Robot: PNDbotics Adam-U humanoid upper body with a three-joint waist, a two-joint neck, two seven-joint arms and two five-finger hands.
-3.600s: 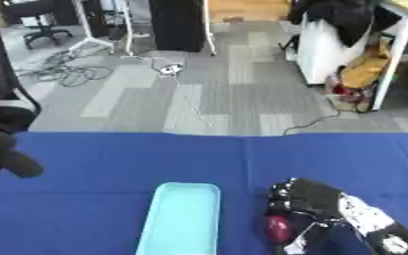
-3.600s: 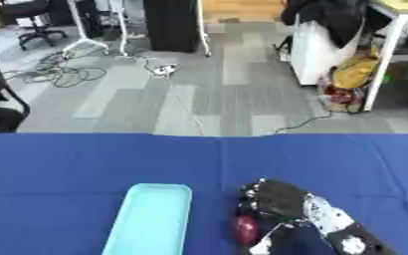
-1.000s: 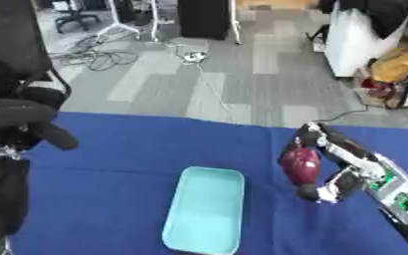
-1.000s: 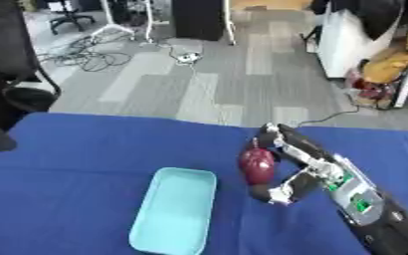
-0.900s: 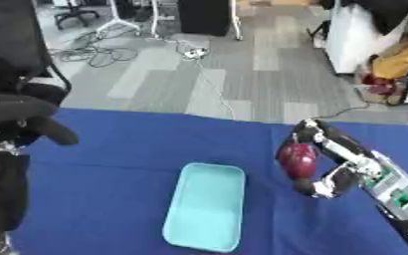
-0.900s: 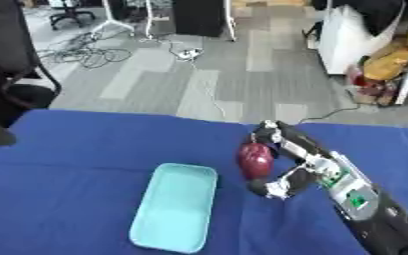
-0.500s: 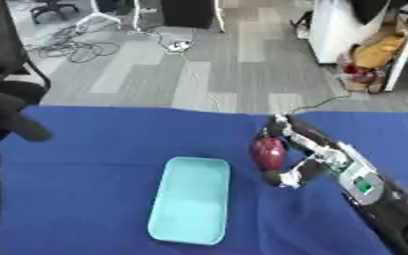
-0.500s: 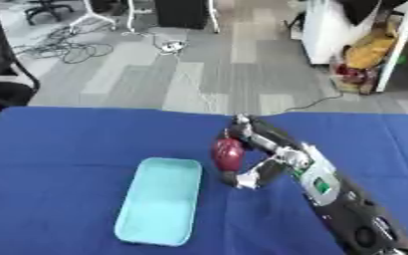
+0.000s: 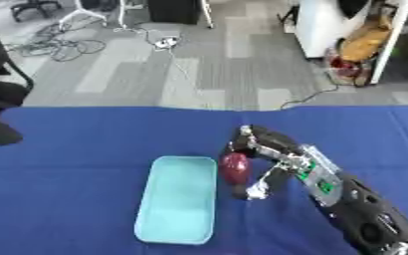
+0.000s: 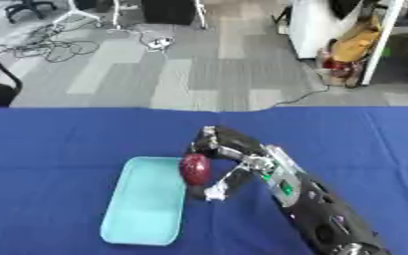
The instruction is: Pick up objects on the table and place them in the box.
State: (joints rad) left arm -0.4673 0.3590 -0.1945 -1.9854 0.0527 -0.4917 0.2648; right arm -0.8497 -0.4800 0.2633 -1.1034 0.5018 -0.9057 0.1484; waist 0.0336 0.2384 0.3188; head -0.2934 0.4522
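My right hand (image 9: 273,149) fingers curled round the red fruit (image 9: 235,168), I should clear the box (image 9: 177,199) rim before letting go.

Right arm (image 9: 364,219): black casing with silver joint sections and a small green marking on the forearm. Right hand (image 9: 268,152): black fingers, silver metal links, pale thumb joint.

Counter (image 9: 85,134) covered edge to edge in blue cloth, spanning the whole lower part of both views. One item lies directly on it: a light turquoise shallow box (image 9: 177,199), rectangular with rounded corners, long axis running away from the robot, slightly left of centre. Grey floor (image 9: 199,60) beyond the far edge.
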